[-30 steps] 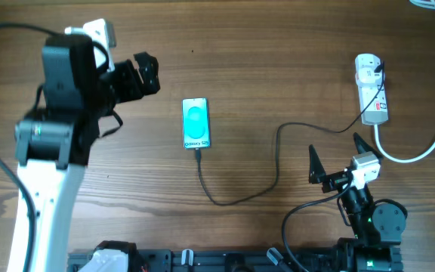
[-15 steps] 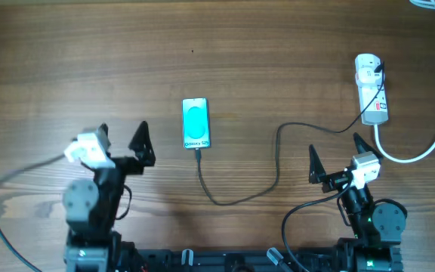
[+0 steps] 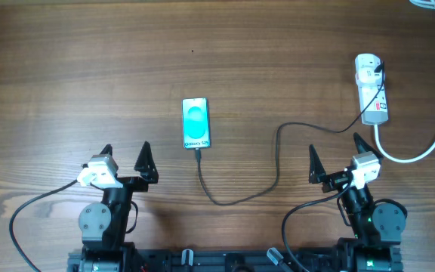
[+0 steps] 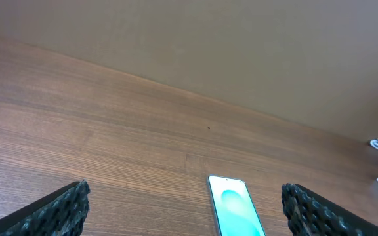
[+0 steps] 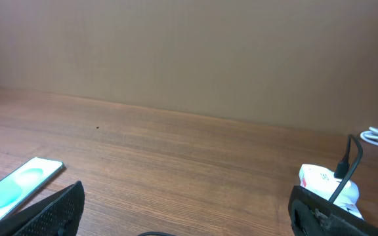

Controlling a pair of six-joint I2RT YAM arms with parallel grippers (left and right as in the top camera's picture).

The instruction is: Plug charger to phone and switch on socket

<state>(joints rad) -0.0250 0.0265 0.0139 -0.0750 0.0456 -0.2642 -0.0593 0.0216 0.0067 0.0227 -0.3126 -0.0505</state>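
The phone (image 3: 195, 123) lies flat mid-table with a lit turquoise screen; it also shows in the left wrist view (image 4: 233, 211) and at the left edge of the right wrist view (image 5: 15, 186). The black charger cable (image 3: 278, 159) runs from the phone's near end in a curve to the white socket (image 3: 371, 89) at the far right; its tip sits at the phone's port. The socket also shows in the right wrist view (image 5: 327, 185). My left gripper (image 3: 124, 156) is open and empty at the near left. My right gripper (image 3: 334, 156) is open and empty at the near right.
A thick white lead (image 3: 429, 147) loops from the socket along the right edge of the wooden table (image 3: 66, 68). The arm bases stand at the near edge.
My left arm has pulled back from high over the far left of the table down to its base at the near left. The right arm, phone and cable have not moved.
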